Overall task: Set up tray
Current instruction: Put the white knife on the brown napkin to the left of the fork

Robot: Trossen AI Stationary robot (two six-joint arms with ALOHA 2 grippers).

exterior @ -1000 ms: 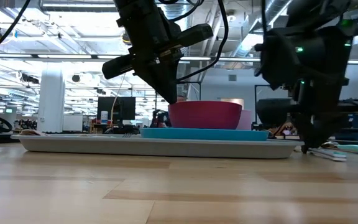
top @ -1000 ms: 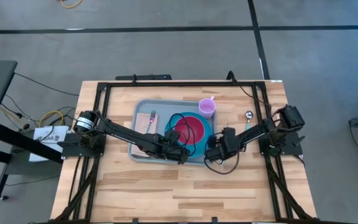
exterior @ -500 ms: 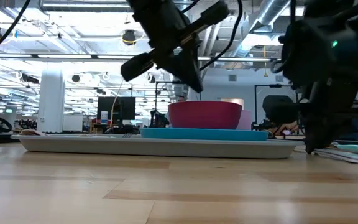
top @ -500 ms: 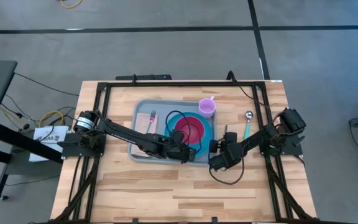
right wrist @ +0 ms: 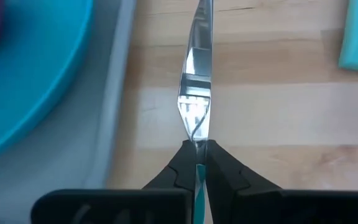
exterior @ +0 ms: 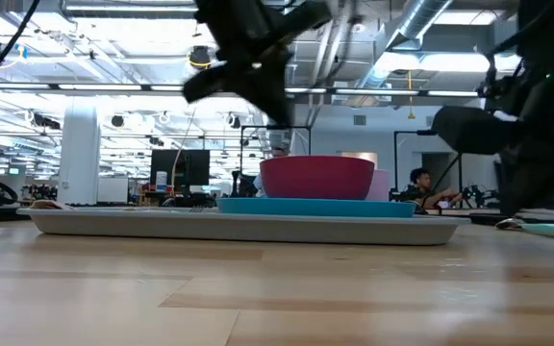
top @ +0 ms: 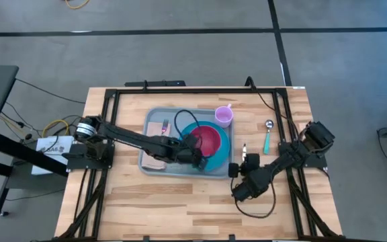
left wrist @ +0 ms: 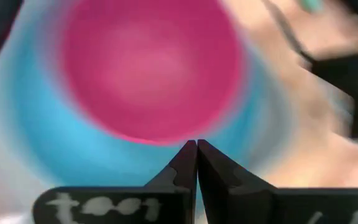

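Observation:
The pale grey-blue tray (top: pixel 154 149) lies at mid-table and carries a bright-blue plate (top: pixel 220 153) with a pink bowl (top: pixel 207 139), a napkin with a fork (top: pixel 158 129) and a purple cup (top: pixel 224 116). My left gripper (top: pixel 197 154) is shut and empty, above the plate's near side by the bowl (left wrist: pixel 151 62). My right gripper (top: pixel 245 161) is to the right of the tray, over bare wood, shut on a knife (top: pixel 244 148) with a teal handle. My right gripper pinches the knife between its two fingers where the teal handle (right wrist: pixel 197 177) meets the blade. The fingers lie along the knife, and the blade (right wrist: pixel 195 93) points on past them toward the table's far edge. Whether the knife is clear of the table I cannot tell.
A teal-handled spoon (top: pixel 267 136) lies on the wood to the right of the tray; it also shows in the right wrist view (right wrist: pixel 356 37). Black frame rails (top: pixel 180 92) run along the table's edges. Bare wood (top: pixel 180 202) spreads toward the near edge.
My right gripper has shut on the knife and risen a little, moving slightly toward the table's near edge. My left gripper has risen a little, still over the plate's near side.

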